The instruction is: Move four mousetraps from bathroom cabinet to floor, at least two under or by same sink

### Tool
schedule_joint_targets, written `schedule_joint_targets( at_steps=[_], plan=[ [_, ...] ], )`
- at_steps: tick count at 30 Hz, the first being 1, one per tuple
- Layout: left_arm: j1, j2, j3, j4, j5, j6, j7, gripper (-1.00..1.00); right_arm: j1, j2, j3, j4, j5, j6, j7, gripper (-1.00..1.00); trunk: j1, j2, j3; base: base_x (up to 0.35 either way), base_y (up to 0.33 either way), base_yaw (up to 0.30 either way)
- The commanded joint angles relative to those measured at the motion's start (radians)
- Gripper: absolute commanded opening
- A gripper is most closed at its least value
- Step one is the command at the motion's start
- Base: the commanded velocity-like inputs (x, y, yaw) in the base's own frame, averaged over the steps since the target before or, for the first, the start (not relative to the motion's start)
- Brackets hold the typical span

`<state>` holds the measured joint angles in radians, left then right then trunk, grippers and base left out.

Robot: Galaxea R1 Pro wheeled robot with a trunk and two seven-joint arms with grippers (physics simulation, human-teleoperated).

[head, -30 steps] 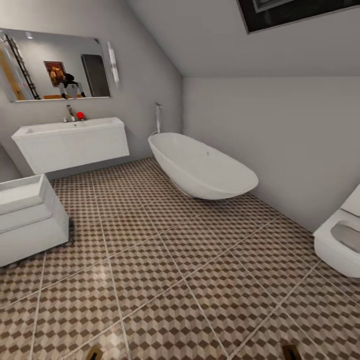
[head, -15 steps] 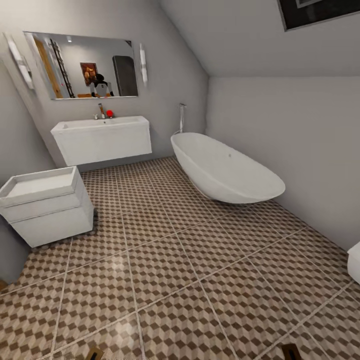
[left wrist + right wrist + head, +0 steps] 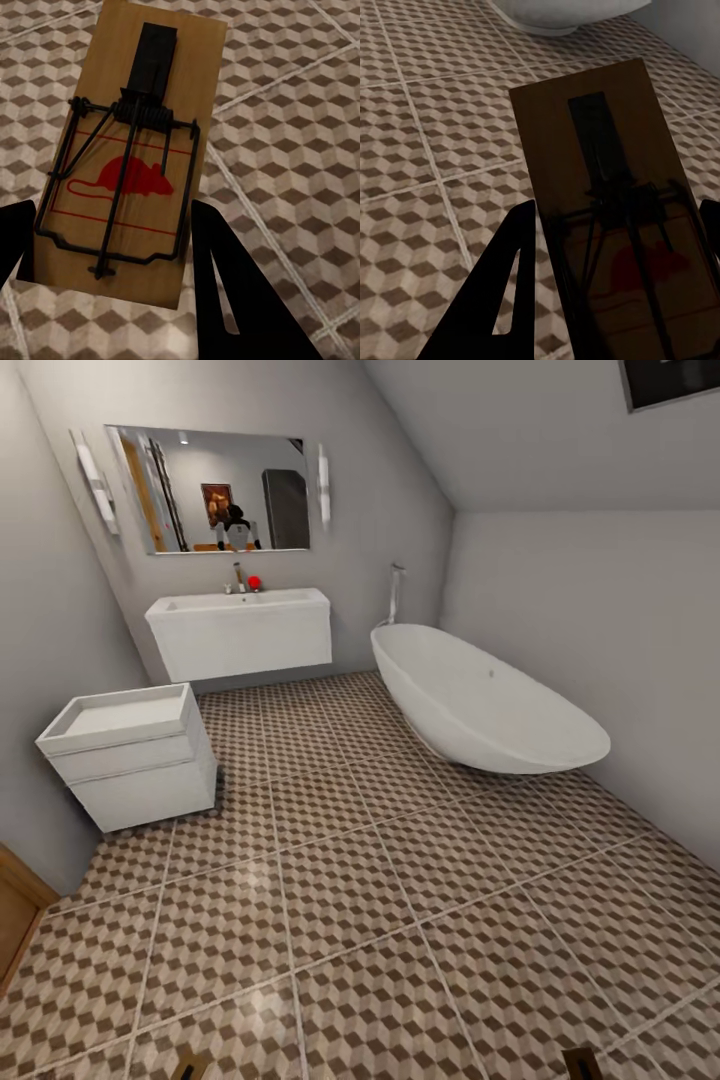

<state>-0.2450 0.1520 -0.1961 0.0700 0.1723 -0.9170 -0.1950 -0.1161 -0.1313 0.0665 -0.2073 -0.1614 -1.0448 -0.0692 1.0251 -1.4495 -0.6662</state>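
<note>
Cube-patterned bathroom floor (image 3: 380, 880) bears a white drawer unit (image 3: 135, 760).

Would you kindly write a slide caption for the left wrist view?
Left gripper holding a mousetrap above the cube-patterned bathroom floor.

black wedge-shaped claw fingers (image 3: 232, 292), matte

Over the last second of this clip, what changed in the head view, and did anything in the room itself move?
The camera swung left: the sink, bathtub and white drawer unit slid right in view, the toilet dropped out, and a wooden edge entered at lower left. Nothing in the room moved. Each gripper holds a mousetrap: left, right.
</note>
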Motion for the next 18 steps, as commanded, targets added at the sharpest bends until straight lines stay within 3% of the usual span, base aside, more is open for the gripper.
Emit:
schedule_joint_targets(
  at_steps=[1, 6, 18],
  plan=[
    [-0.002, 0.0, -0.005, 0.004, 0.007, -0.005, -0.003, -1.0, 0.0, -0.001, 0.007, 0.0, -0.004, -0.002, -0.003, -1.0, 0.0, 0.0, -0.001, 0.0, 0.0, 0.036],
    [-0.001, -0.001, -0.004, 0.003, 0.007, -0.003, -0.003, -1.0, 0.0, -0.001, 0.007, 0.0, -0.004, -0.002, -0.003, -1.0, 0.0, 0.0, -0.001, 0.116, -0.028, 0.012],
    [-0.001, 0.0, -0.003, 0.003, 0.007, 0.0, -0.003, -1.0, 0.0, 0.0, 0.007, 0.0, -0.004, -0.002, -0.003, -1.0, 0.0, 0.0, -0.001, 0.308, -0.102, 0.003]
  ],
)
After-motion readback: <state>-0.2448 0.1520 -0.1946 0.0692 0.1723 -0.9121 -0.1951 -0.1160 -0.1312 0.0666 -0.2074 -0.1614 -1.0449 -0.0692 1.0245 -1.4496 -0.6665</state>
